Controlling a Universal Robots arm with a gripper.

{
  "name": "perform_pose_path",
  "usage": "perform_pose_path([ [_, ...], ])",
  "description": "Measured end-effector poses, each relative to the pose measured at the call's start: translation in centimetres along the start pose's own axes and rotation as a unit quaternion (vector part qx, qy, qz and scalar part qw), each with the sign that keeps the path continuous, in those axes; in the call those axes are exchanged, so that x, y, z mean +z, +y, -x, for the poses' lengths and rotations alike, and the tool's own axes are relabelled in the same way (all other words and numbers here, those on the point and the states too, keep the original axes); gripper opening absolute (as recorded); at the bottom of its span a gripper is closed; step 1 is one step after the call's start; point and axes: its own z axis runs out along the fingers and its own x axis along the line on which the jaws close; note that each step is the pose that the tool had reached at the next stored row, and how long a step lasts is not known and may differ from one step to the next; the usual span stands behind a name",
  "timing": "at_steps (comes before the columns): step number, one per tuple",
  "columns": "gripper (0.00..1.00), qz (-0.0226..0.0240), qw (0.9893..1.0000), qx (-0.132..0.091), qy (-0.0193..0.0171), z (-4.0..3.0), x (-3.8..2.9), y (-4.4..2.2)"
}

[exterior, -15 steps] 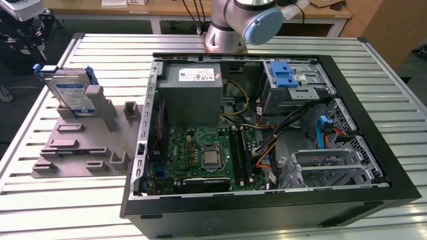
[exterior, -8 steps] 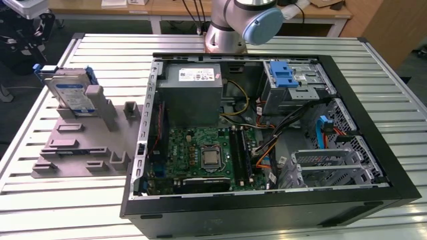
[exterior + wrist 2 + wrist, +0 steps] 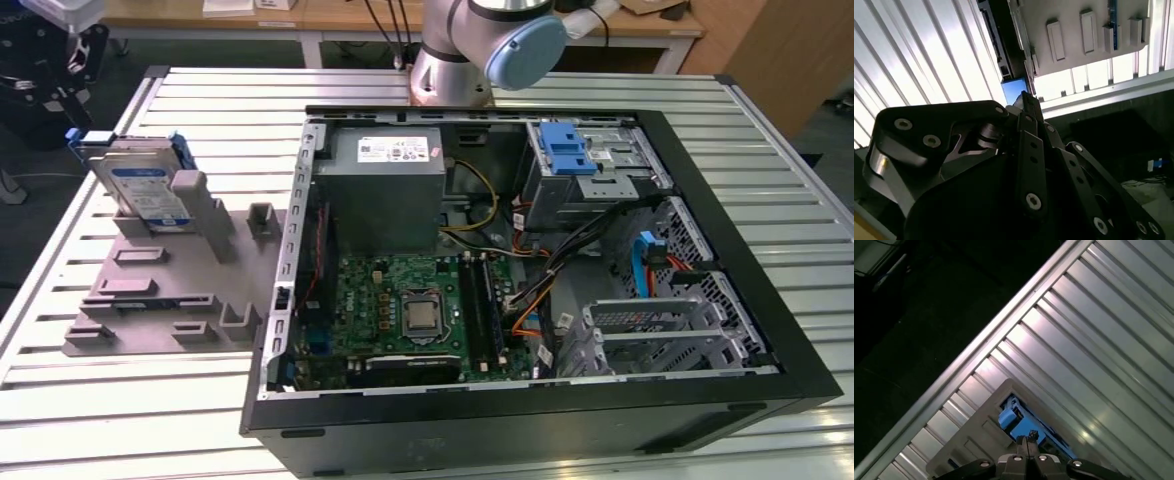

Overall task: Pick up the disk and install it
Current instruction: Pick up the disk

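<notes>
- On the exterior view's left, the disk [image 3: 144,182] stands on edge in a grey holder [image 3: 160,290], its labelled face towards the camera and its blue carrier frame showing along the top.
- That holder lies flat on the slatted metal table [image 3: 80,400], just beside the open computer case [image 3: 747,250], which takes up the exterior view's right.
- From my seat, the first wrist view has the gripper [image 3: 1026,442] hanging over the holder [image 3: 979,435], with the blue frame of the disk [image 3: 1013,415] just past its tips and clear of them.
- I read the claw as clenched: its two fingertips [image 3: 1023,444] sit pressed together with nothing between them.
- In the second wrist view, the gripper [image 3: 1026,102] points at a small blue patch of the disk [image 3: 1015,91], with the holder's raised grey blocks [image 3: 1069,30] beyond it.
- Inside the case I see the grey power-supply box [image 3: 387,170] at the far side, the green motherboard [image 3: 407,310] nearer, and a drive bay with a blue latch [image 3: 567,150] at the far right corner.
- At the far edge of the table, behind the case, stands the arm's base [image 3: 461,60].
</notes>
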Motion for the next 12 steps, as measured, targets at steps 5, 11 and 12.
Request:
perform_pose_path([
  [5, 0.11, 0.0010, 0.9990, -0.045, 0.0019, 0.00, 0.05, 0.00],
  [11, 0.11, 0.0020, 0.9955, -0.094, 0.0040, 0.00, 0.10, -0.01],
  [12, 0.11, 0.0020, 0.9950, -0.099, 0.0041, 0.00, 0.10, -0.01],
])
